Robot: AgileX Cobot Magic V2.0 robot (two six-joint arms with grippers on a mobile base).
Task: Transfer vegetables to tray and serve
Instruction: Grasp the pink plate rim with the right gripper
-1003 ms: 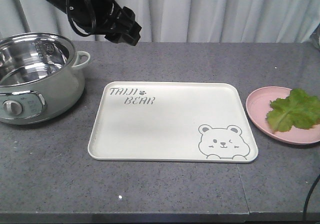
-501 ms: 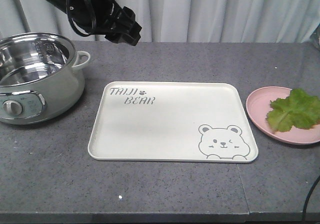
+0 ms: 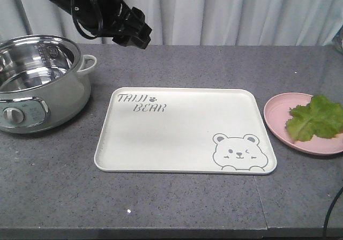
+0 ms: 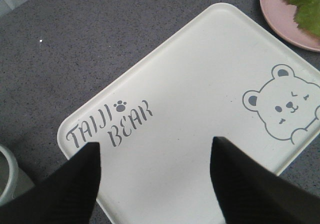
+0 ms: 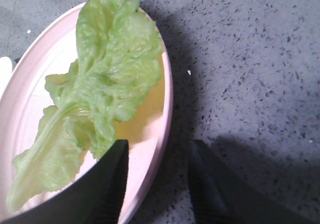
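The lettuce (image 3: pixel 316 118) lies on the pink plate (image 3: pixel 278 117) beside the tray (image 3: pixel 177 138), the left gripper (image 4: pixel 155 154) spread above the tray, the right gripper (image 5: pixel 157 156) spread over the plate's rim.

Cream tray (image 4: pixel 200 69) lies on grey tabletop (image 4: pixel 100 29), lettering end nearest camera. Above it, left gripper (image 4: pixel 155 145), jaws spread wide, nothing between. Top right: pink plate (image 4: pixel 278 15) with lettuce (image 4: pixel 306 1), just clear of tray corner.

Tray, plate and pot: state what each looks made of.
Tray: likely melamine or plastic, matte cream with grey print. Plate: probably plastic, smooth pink, soft sheen. Pot: shiny steel inside, with mirror reflections; the pale green shell is possibly plastic.
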